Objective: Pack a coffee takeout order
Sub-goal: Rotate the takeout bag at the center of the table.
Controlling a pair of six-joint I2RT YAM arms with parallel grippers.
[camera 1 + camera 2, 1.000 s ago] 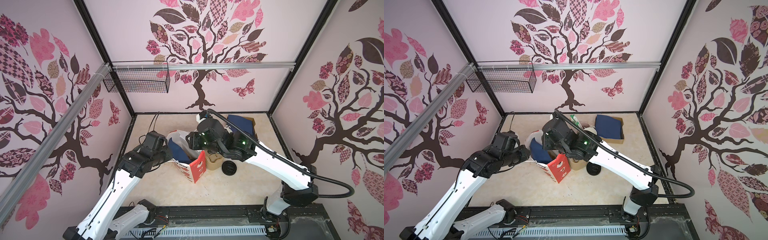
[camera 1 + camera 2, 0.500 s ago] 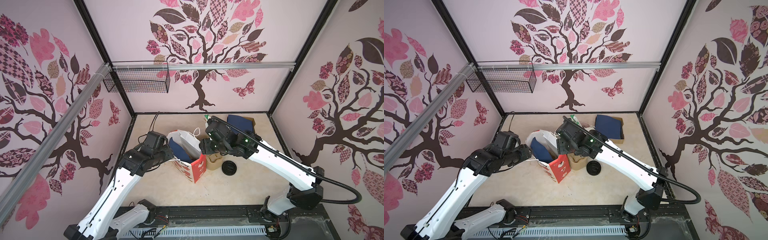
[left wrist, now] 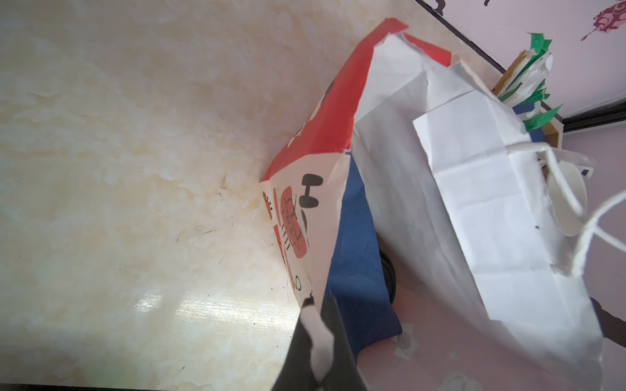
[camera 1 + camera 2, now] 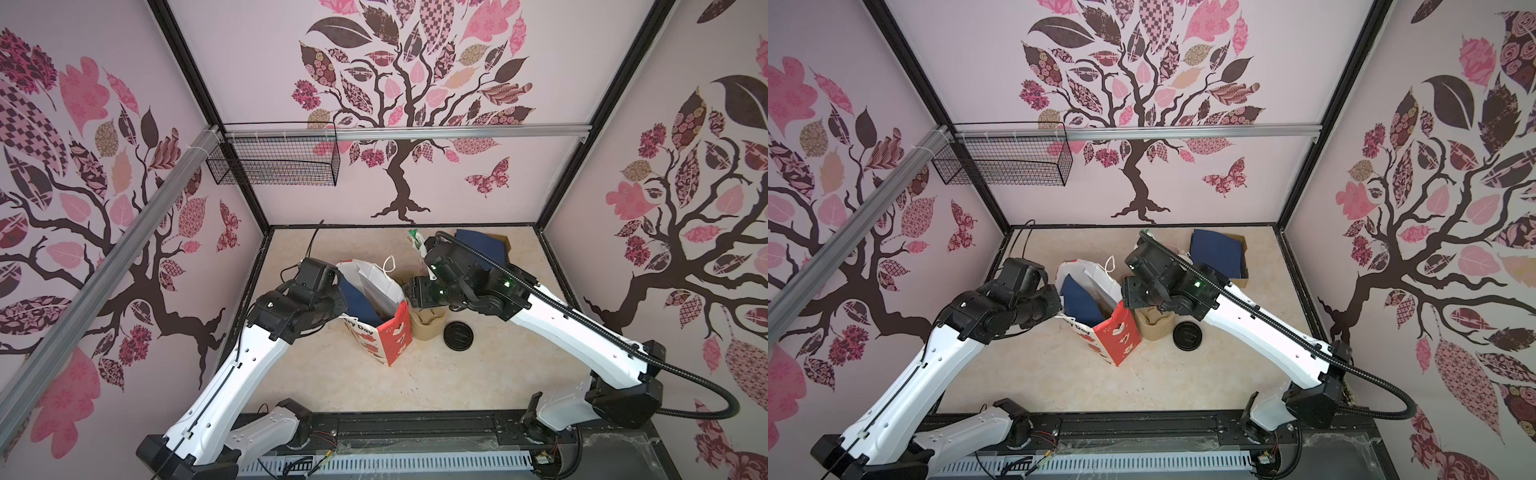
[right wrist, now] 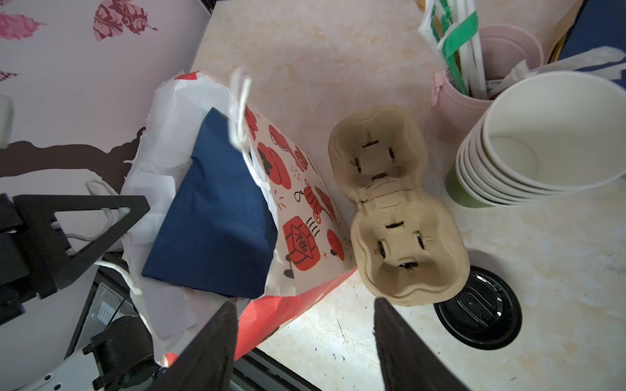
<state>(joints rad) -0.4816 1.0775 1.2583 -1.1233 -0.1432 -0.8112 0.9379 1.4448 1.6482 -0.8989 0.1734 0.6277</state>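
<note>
The red-and-white printed paper bag point(image 4: 392, 336) stands open at the centre of both top views, on the cream marbled desk point(image 4: 353, 386). It is light, thin and creased, so it will likely fold or tip if nudged. The left tool point(image 3: 318, 315) is pinched shut on its white cord handle, at the bag's left edge in a top view, apparently to keep the mouth open.

Just right of the bag lies the tan moulded-pulp two-cup carrier point(image 5: 396, 203), empty. It looks light, stiff yet crushable, and rough enough not to slip. An outer wall or the narrow waist between the wells seems the best hold. The right tool point(image 5: 304, 303) hangs above the carrier's end and the bag's corner, jaws wide, holding nothing.

The navy paper napkin point(image 4: 357, 301), soft and limp, is already inside the bag. The round black plastic lid point(image 4: 459, 336) lies flat on the desk just right of the carrier. It is thin and slick, best taken by its edge.
</note>
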